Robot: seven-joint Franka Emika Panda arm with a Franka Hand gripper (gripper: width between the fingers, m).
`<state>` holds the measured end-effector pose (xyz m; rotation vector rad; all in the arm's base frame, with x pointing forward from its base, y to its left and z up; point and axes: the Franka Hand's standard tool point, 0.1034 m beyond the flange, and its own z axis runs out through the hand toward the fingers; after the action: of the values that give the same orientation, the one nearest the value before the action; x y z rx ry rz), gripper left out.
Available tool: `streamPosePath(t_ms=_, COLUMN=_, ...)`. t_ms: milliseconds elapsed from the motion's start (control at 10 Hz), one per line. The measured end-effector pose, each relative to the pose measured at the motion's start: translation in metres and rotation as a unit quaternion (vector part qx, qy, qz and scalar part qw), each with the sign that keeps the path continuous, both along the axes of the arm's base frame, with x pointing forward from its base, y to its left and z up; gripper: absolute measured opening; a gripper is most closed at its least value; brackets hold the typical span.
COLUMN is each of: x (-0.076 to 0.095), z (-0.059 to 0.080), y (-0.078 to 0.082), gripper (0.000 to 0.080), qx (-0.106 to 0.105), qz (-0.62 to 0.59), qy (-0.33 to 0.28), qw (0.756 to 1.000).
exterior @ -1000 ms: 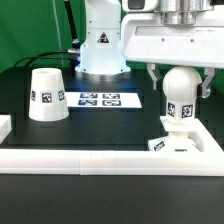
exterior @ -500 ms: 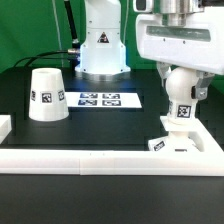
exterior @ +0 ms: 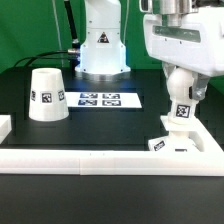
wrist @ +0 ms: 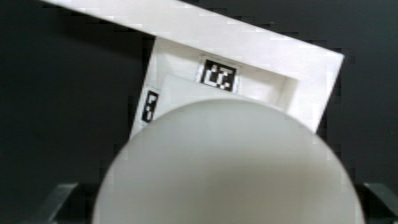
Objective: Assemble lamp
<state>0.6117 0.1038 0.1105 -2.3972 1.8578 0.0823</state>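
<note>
My gripper (exterior: 182, 84) is shut on the white ball-shaped bulb (exterior: 180, 90), with a finger on each side of the ball. The bulb's tagged stem (exterior: 182, 112) points down over the flat square base (exterior: 181, 144) at the exterior view's right. I cannot tell whether the stem touches the base. In the wrist view the bulb (wrist: 214, 165) fills the foreground. The tagged base (wrist: 249, 62) lies beyond it. The dark fingers (wrist: 64, 201) show only at the bulb's sides. The cone shade (exterior: 45, 95) stands alone on the table at the exterior view's left.
The marker board (exterior: 105, 99) lies flat in the middle, in front of the robot's pedestal (exterior: 100, 50). A low white wall (exterior: 90, 160) runs along the front edge, and the base rests against it. A small white block (exterior: 4, 126) is at the far left.
The hand has turned about its upright axis, nearly in place, with the bulb still in its grip over the base. The shade and the base have not moved.
</note>
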Motion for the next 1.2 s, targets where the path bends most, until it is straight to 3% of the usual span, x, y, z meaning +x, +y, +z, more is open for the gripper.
streamPosePath(t_ms=100, x=-0.0002, z=-0.0004, y=0.0005, gripper=0.0579, qx=0.000, qz=0.010, qy=-0.001, qw=1.000)
streamPosePath(t_ms=200, x=-0.0003, z=-0.0005, y=0.0006, gripper=0.0670, qx=-0.001, qz=0.033, qy=-0.003, qw=0.999)
streamPosePath(t_ms=300, x=-0.0005, z=-0.0006, y=0.0006, gripper=0.0693, qx=-0.001, qz=0.055, qy=-0.005, qw=0.998)
streamPosePath(t_ms=600, x=-0.0014, z=-0.0008, y=0.0006, gripper=0.0698, qx=-0.004, qz=0.195, qy=-0.018, qw=0.981)
streamPosePath(t_ms=900, x=-0.0019, z=-0.0007, y=0.0017, gripper=0.0699, qx=-0.007, qz=0.321, qy=-0.031, qw=0.946)
streamPosePath(t_ms=1200, x=0.0000, z=0.0018, y=0.0060, gripper=0.0699, qx=-0.014, qz=0.453, qy=-0.046, qw=0.890)
